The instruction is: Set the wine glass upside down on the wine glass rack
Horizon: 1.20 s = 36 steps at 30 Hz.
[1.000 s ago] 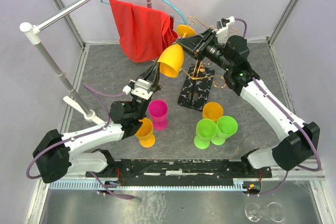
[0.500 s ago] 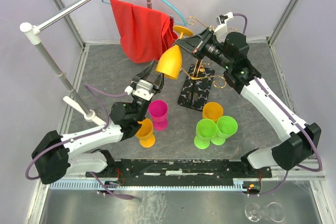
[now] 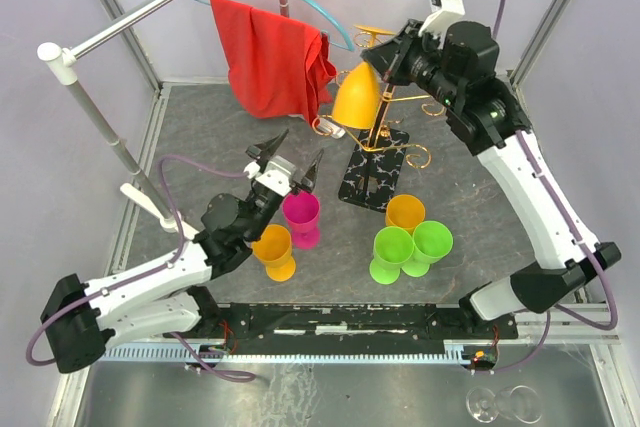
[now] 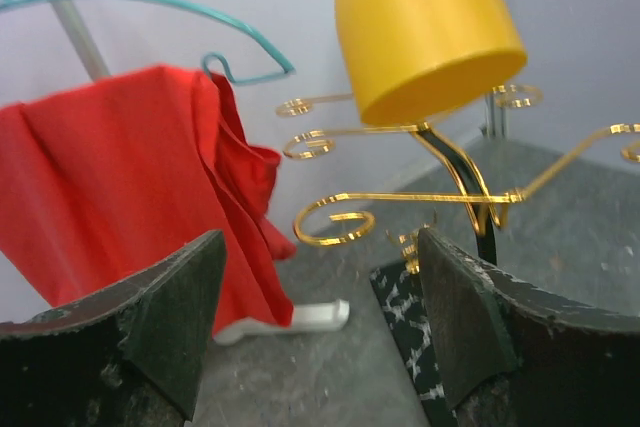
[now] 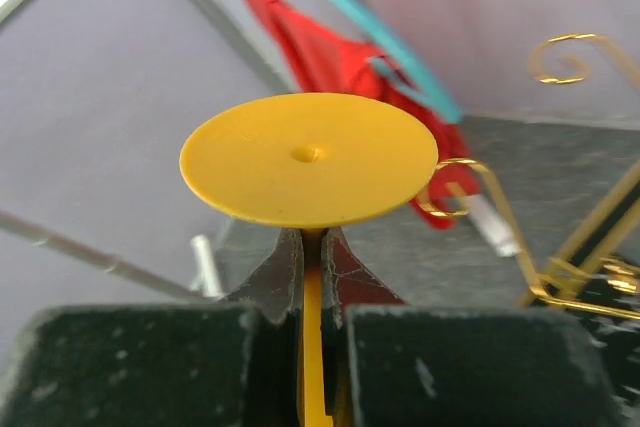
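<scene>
While the right gripper [image 3: 378, 50] is closed tight on the stem of the yellow wine glass [image 3: 357, 97], the glass hangs upside down, mouth below and foot on top, by the curled arms of the gold rack [image 3: 372, 177]; I cannot tell if they touch. The left gripper [image 3: 292, 159] is lower, its 2 fingers wide apart and empty, near the pink cup [image 3: 301, 215].
</scene>
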Available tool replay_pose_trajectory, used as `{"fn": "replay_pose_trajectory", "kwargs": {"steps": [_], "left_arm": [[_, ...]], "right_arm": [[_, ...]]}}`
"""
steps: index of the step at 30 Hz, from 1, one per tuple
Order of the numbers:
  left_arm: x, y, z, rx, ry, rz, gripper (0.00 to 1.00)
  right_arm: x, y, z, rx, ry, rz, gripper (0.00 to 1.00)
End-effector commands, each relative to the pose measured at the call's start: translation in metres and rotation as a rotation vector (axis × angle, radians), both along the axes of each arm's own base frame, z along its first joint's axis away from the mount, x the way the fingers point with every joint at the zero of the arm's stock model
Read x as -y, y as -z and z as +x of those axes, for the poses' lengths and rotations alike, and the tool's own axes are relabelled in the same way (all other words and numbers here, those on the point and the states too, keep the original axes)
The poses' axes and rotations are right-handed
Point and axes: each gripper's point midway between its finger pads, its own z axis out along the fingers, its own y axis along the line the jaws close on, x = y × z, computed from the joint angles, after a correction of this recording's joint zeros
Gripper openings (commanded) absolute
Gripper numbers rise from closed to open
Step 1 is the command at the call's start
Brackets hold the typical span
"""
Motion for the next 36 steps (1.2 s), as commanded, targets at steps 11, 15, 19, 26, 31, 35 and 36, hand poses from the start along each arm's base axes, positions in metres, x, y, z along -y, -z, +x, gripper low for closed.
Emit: {"fn": "replay_pose_trajectory", "kwargs": {"steps": [11,15,19,26,31,35,36], "left_arm": [[-0.010,-0.006,0.021,-0.286,-0.096,0.115,0.92],[-0.021,-0.012,0.025,-0.282,-0.107,0.091,0.93],[-0.028,-0.006,0.030,-0.291,-0.120,0.083,0.93],[-0.034,0.006,0.038,-0.305,-0.130,0.079,0.93],[-0.039,0.010,0.044,-0.296,-0.146,0.060,0.94],[-0.040,0.012,0.048,-0.289,-0.147,0.049,0.94],[-0.040,0.014,0.049,-0.290,-0.148,0.051,0.94]], "right_arm": [[0.214,0.031,0.036,0.006,0.550,-0.452,0.01],[0.255,0.040,0.036,-0.018,0.646,-0.534,0.01],[0.280,0.066,0.042,-0.055,0.681,-0.546,0.01],[0.273,0.127,0.071,-0.033,0.575,-0.533,0.01],[0.260,0.146,0.087,0.084,0.525,-0.494,0.01],[0.257,0.151,0.093,0.186,0.532,-0.475,0.01],[0.257,0.150,0.094,0.209,0.535,-0.473,0.01]]}}
